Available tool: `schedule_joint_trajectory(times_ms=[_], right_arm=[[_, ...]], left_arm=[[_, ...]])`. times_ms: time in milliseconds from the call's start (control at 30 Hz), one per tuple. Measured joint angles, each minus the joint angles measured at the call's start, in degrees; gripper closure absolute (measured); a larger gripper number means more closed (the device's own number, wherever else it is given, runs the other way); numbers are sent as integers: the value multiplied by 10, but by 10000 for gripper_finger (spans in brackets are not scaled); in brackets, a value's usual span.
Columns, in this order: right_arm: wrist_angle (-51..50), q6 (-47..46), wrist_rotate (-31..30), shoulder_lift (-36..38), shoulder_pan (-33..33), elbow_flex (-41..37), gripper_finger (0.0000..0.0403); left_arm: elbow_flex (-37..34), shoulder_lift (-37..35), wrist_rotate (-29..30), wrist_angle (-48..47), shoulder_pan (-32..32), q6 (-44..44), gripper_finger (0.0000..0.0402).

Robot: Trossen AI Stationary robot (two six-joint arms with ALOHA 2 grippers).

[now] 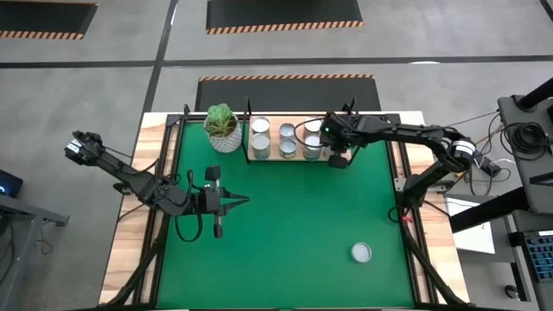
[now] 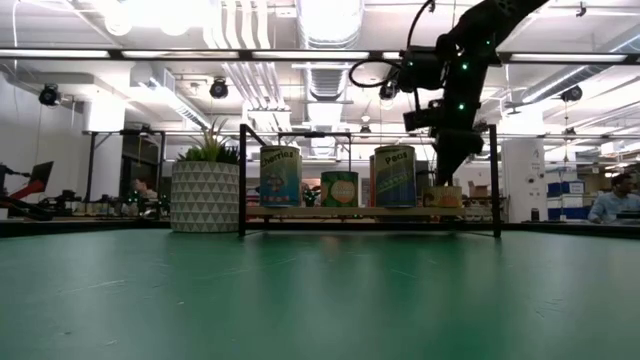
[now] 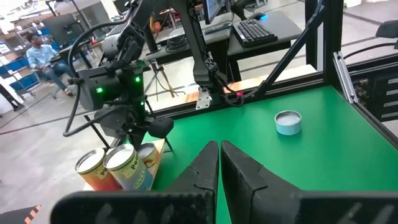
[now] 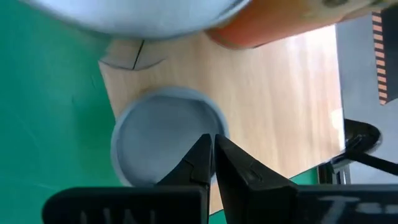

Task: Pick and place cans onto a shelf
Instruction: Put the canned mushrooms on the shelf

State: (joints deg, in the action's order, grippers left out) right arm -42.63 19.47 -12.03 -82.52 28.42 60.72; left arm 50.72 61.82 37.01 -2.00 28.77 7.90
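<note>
The shelf (image 1: pixel 274 140) stands at the far side of the green mat with several cans (image 1: pixel 287 131) upright on its board. A short can with a grey top (image 4: pixel 165 140) rests at the board's right near corner (image 2: pixel 445 197). My right gripper (image 4: pixel 212 138) is shut and slants down over that can's top (image 1: pixel 338 160). One more can (image 1: pixel 361 252) stands on the mat near the front right. My left gripper (image 1: pixel 244 201) is shut and hovers level over the mat's left half, holding nothing (image 3: pixel 219 146). My right gripper has its shut fingertips (image 4: pixel 202 149) over the short can's top, near the rim (image 4: pixel 186 134), coming from above at a slant. I cannot tell whether they touch the top. The can stands upright on the shelf board (image 4: pixel 280 106).
A white pot with a green plant (image 1: pixel 223 128) stands just left of the shelf. Thin black posts (image 2: pixel 242 180) rise at the shelf's corners. The mat's middle and front (image 1: pixel 294 233) hold only the single can. A person sits in the room beyond (image 2: pixel 612 198).
</note>
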Motion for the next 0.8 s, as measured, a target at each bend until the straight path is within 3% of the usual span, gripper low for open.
schedule_joint_trajectory(times_ms=[200, 800], right_arm=[[-1, -2, 67, 0, 0, 1, 394], [-5, -4, 69, 0, 1, 0, 394]], left_arm=[[0, 0, 0, 6, 0, 0, 402], [0, 0, 0, 7, 0, 0, 402]])
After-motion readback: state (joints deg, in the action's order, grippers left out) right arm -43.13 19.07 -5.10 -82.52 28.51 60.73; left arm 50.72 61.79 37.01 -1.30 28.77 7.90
